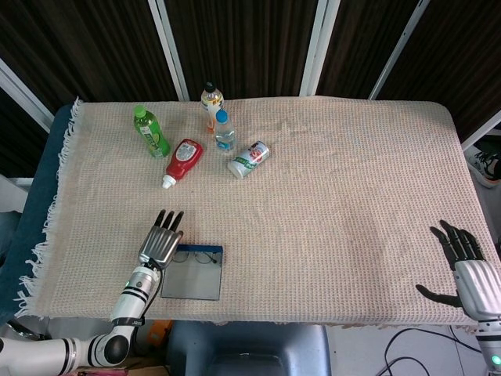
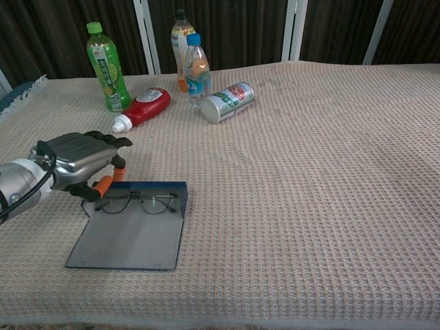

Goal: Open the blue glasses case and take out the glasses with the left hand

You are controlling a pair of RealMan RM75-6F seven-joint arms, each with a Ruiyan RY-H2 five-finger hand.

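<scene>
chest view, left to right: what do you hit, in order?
Left hand → green bottle → glasses case with the glasses in it → blue-capped bottle → can. Ketchup bottle and the orange-drink bottle overlap their neighbours, so left out.
</scene>
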